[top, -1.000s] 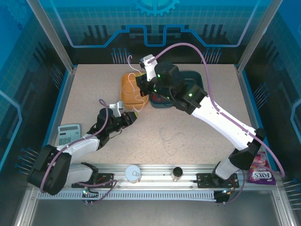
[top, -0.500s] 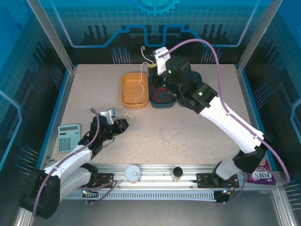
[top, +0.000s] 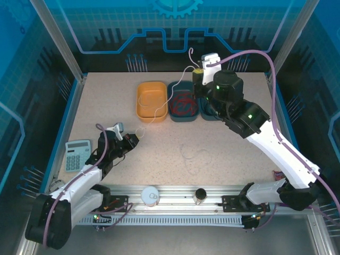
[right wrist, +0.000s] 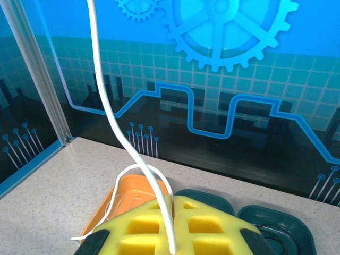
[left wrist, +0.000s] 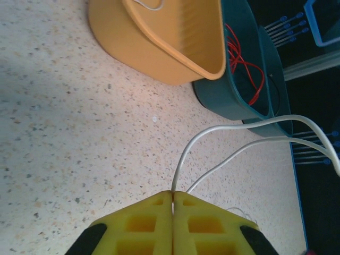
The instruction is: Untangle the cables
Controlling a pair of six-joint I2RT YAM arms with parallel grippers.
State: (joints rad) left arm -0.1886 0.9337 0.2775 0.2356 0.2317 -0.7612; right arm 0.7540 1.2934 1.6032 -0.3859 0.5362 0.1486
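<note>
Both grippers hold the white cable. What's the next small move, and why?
Probably draw the right gripper a little away from the left gripper. Both are shut on the white cable, which hangs loosely in the air between them, so there is slack to take up.

The top camera looks down from above and behind the arm bases, taking in the whole desk [top: 228, 143]. The left wrist camera sits low and close over the desk, looking past the left fingers [left wrist: 138, 231] at an orange bin [left wrist: 159, 48] and a teal bin [left wrist: 228, 101]; the right wrist camera faces the blue back wall [right wrist: 223, 106] over the right fingers [right wrist: 138, 234]. All views share both bins and a white cable [right wrist: 98, 53].
</note>
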